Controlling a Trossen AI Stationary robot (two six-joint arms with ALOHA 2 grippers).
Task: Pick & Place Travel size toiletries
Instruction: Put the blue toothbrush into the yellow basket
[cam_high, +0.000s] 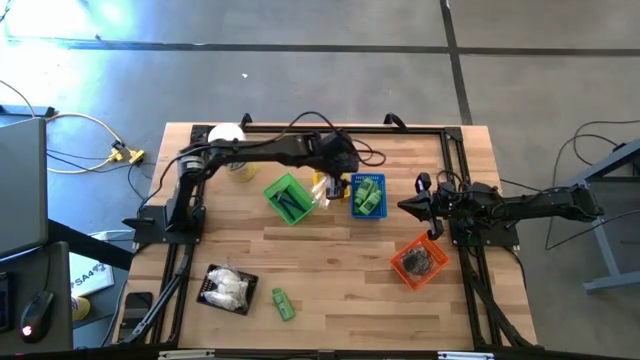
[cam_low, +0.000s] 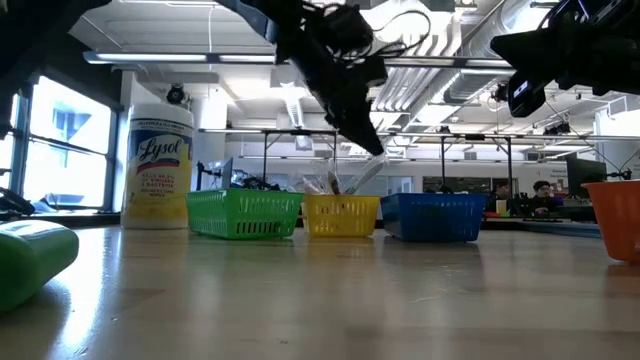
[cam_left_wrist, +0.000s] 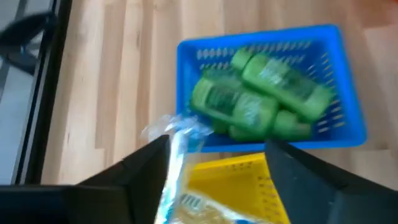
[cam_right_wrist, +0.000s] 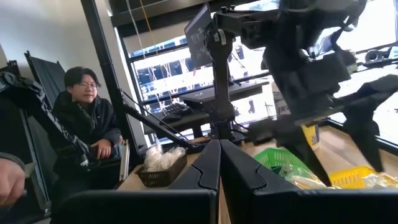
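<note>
The left gripper (cam_left_wrist: 214, 165) hangs with its fingers spread, a clear wrapped toothbrush (cam_left_wrist: 176, 163) leaning between them into the yellow basket (cam_left_wrist: 233, 190) directly below. Just beyond sits the blue basket (cam_left_wrist: 348, 118) with green bottles (cam_left_wrist: 252, 102). Well apart, the right gripper (cam_high: 412, 207) rests pressed together near the orange basket (cam_high: 418, 262).

Bare table (cam_high: 330, 270) runs wide through the middle — green basket (cam_high: 288, 198), yellow basket (cam_high: 328, 187) and blue basket (cam_high: 368, 195) crowd the far side, left arm (cam_high: 270, 150) overhead.
</note>
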